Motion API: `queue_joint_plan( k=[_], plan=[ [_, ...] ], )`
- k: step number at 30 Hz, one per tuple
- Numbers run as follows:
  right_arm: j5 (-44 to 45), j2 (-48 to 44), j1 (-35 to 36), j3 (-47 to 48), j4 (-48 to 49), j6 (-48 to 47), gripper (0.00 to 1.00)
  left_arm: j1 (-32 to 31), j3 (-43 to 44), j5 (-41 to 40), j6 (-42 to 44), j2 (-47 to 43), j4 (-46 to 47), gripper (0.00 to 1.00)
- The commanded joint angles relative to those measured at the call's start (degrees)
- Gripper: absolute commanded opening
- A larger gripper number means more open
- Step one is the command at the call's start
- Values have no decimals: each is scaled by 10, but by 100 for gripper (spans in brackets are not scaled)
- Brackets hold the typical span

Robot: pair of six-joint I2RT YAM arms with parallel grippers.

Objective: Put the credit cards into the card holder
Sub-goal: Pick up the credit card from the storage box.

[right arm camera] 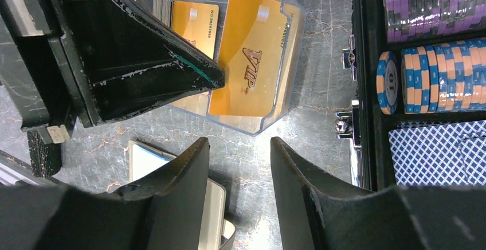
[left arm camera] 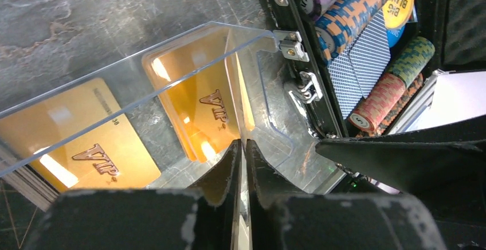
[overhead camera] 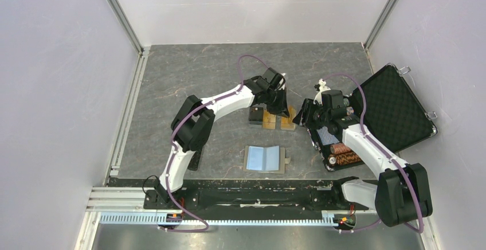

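**Top view:** The card holder [overhead camera: 265, 159] lies open, pale blue side up, left of the chip case [overhead camera: 395, 109]. The credit cards [overhead camera: 269, 121] lie just left of the case, under the left gripper [overhead camera: 279, 109].

**Left wrist view:** The jaws are pinched together on a gold card in the clear box [left arm camera: 189, 61]. The box stands beside the case, with gold cards in it.

**Right wrist view:** The right gripper [right arm camera: 238, 164] has its jaws apart and holds nothing, just beside the case.

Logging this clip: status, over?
Left gripper shut on a gold card. Right gripper open, empty. Gold cards inside box; card holder open.
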Motion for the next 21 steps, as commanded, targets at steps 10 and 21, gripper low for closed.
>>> queue_joint_plan(
  k=[10,21],
  plan=[
    [0,-17,-8,27,-4,-15,47,-9,30,11,-19,33,10,22],
    [-7,-39,-12,55,-24,-22,53,-5,-10,-57,-12,-90,25,2]
  ],
)
